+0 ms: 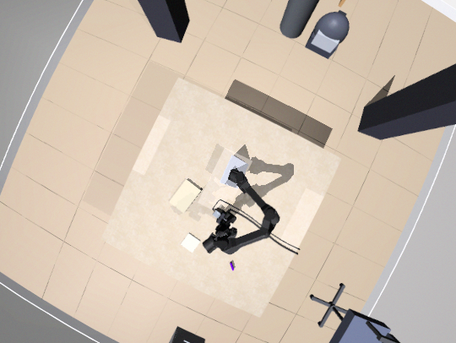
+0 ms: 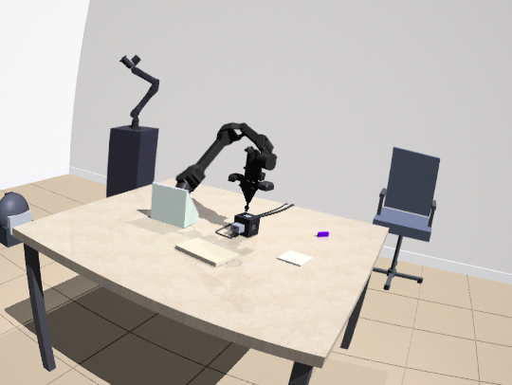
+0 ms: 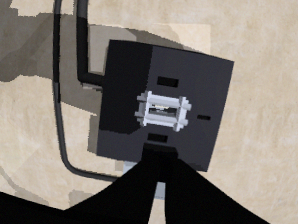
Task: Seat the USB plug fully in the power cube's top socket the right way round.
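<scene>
The black power cube (image 2: 255,227) (image 3: 212,85) stands on the table. On its top a pale metal socket (image 3: 165,120) shows as an open frame with no plug seen in it. My gripper (image 2: 246,207) (image 3: 162,167) points straight down, its tips just above the cube. It is shut on a small dark block at the tips, which looks like the USB plug (image 3: 160,151). In the wrist view it lies over the cube's near edge, beside the socket. Its metal end and which way round it faces are hidden. The cube looks slightly turned relative to the fingers.
A pale plug (image 1: 216,214) (image 2: 237,228) with a looped black cable sits in the cube's side. A pale wedge (image 2: 170,206), a cream slab (image 1: 185,195) (image 2: 207,251), a white square (image 1: 191,242) (image 2: 294,258) and a small purple piece (image 1: 232,265) (image 2: 323,234) stand or lie around it.
</scene>
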Motion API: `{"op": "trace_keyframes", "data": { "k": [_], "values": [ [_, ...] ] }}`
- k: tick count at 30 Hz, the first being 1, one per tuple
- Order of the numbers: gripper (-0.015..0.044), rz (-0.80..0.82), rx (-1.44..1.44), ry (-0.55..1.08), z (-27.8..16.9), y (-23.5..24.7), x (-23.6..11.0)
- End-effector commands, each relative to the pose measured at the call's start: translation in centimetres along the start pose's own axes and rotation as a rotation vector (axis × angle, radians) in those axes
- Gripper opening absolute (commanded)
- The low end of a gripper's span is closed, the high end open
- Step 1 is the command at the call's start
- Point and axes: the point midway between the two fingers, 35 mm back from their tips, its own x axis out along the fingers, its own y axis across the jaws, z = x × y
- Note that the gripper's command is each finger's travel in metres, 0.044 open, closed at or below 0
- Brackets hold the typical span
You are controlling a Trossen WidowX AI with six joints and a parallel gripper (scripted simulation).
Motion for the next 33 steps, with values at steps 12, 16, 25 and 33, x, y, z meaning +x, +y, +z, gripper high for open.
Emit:
{"op": "trace_keyframes", "data": {
  "k": [12,16,25,33],
  "values": [
    [0.0,0.0,-0.001,-0.011,0.09,-0.01,0.15],
    [0.0,0.0,-0.001,-0.014,0.12,-0.01,0.19],
    [0.0,0.0,-0.001,-0.021,0.19,-0.01,0.3],
    [0.0,0.0,-0.002,-0.028,0.24,-0.02,0.39]
  ]
}}
